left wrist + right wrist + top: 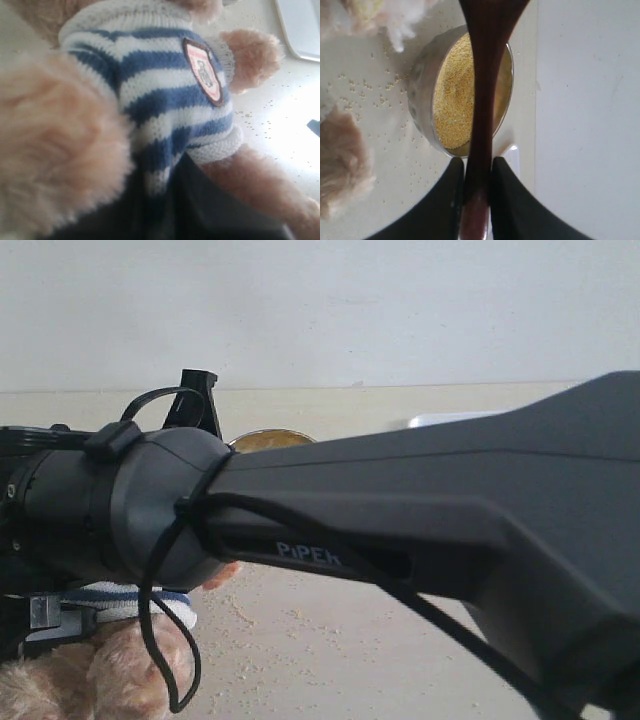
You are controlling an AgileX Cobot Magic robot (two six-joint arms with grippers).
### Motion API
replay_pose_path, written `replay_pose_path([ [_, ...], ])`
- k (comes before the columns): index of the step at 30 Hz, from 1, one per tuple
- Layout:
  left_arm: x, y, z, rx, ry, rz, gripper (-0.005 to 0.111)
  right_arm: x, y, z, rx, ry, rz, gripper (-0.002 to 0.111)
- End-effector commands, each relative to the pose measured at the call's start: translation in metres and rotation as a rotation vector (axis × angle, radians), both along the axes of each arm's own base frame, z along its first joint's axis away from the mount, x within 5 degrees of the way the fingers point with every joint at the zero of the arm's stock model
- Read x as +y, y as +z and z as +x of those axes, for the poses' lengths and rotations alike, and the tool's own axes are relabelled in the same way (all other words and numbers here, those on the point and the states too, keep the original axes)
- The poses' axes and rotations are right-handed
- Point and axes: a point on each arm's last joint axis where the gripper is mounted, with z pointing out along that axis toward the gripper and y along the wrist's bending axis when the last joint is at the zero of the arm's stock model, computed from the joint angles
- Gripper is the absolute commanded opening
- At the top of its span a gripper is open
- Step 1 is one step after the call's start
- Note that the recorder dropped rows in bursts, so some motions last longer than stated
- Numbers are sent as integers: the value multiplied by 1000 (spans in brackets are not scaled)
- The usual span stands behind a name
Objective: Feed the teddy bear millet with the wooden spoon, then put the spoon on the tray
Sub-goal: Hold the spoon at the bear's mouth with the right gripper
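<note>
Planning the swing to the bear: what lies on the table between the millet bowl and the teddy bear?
Just loose millet grains on the tabletop between bowl and teddy bear, shown in the right wrist view.

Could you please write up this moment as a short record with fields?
Right gripper: shut on the spoon handle
Spoon: crosses over the bowl of millet
Bear: fills the left wrist view, striped shirt
Left gripper: dark shape under the bear, state unclear
Table: grains scattered beside the bowl
Tray: only a corner visible, bare
</note>
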Motion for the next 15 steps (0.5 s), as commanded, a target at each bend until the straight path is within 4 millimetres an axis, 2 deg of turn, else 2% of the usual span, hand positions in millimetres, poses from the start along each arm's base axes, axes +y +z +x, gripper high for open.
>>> replay_pose_path([
  [1, -1, 2, -1, -12, 3, -13, 5, -1, 0, 2, -12, -4, -6, 0],
  [15, -1, 2, -1, -12, 3, -13, 5, 4, -1, -10, 5, -25, 57, 0],
])
